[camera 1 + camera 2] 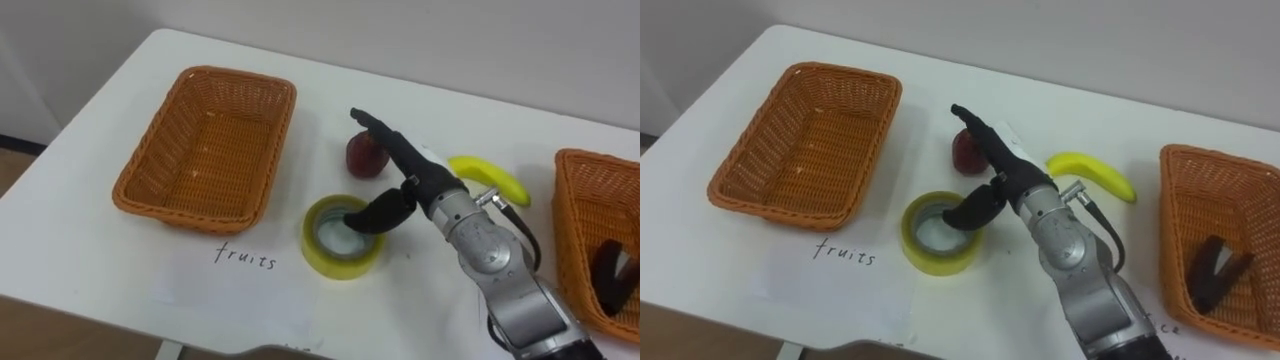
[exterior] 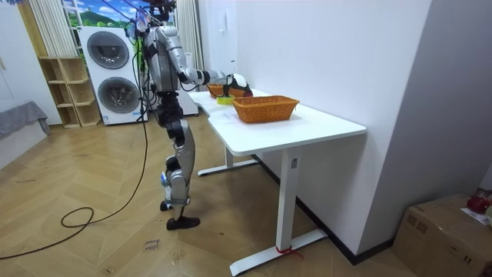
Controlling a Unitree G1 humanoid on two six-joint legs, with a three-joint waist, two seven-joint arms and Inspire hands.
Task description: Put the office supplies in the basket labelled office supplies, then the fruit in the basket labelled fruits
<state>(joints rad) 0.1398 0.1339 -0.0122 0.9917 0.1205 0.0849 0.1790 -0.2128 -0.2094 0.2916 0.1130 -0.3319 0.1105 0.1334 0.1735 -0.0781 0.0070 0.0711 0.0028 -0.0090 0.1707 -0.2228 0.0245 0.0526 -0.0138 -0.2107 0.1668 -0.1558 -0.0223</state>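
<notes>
Left eye view puts the tape (image 1: 335,265) right under your right hand (image 1: 412,175). The thumb hangs down into the roll's hole, and the fingers run straight out past it with their tips over the apple (image 1: 365,158). The hand is spread wide and, as far as I can see, holds nothing.

The tape lies flat on the table (image 1: 90,260), so I judge you are at the pick of an office item, with the fruit not yet sorted. To take it, you would need to bring the fingers down outside the roll's far wall and pinch it against the thumb. Then carry it to the basket (image 1: 566,220) off to the hand's right, where a dark thing (image 1: 610,275) lies.

The banana (image 1: 495,178) lies just right of the wrist. The empty basket (image 1: 180,215), with a "fruits" label (image 1: 245,258) before it, stands well to the hand's left.

You cannot tell whether the thumb touches the roll's inner wall. The fingers cover part of the apple, the right-hand basket is cut off at the edge, and the dark thing is too unclear to name.
</notes>
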